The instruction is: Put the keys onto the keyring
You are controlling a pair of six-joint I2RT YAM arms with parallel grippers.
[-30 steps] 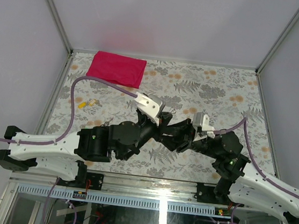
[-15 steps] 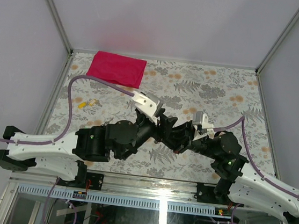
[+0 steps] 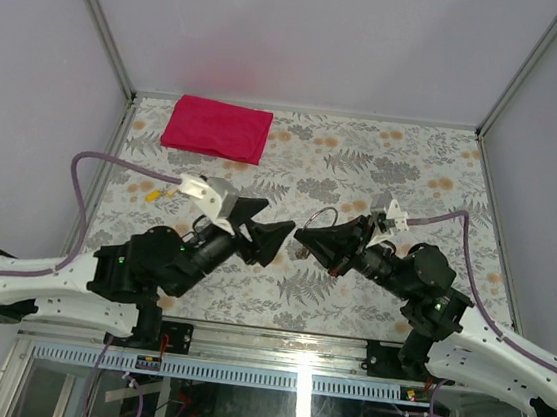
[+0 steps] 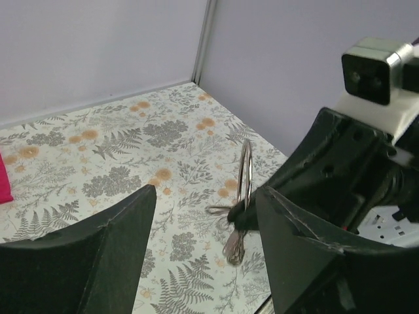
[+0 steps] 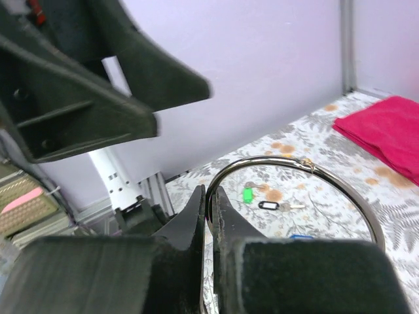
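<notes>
My right gripper [image 5: 209,196] is shut on the rim of the keyring [image 5: 294,163], a large silver ring, and holds it upright above the table. In the left wrist view the keyring [image 4: 245,171] stands edge-on, with a small silver bunch [image 4: 234,245] dangling under the right gripper's tips. My left gripper [image 4: 205,191] is open, its fingers [image 4: 105,255] just left of the ring and not touching it. From above, the left gripper [image 3: 280,215] faces the right gripper [image 3: 299,234] tip to tip. A blue sliver [image 5: 301,237], perhaps a key's head, shows on the table behind the right finger.
A folded red cloth [image 3: 217,128] lies at the back left of the flowered table [image 3: 413,174]. A green-headed key [image 5: 247,194] and a black-headed key lie on the table beyond the ring. Small yellow pieces [image 3: 159,193] sit near the left edge.
The left gripper has opened, let go of the ring and drawn back to the left. The right gripper has shut on the ring and now holds it alone.
</notes>
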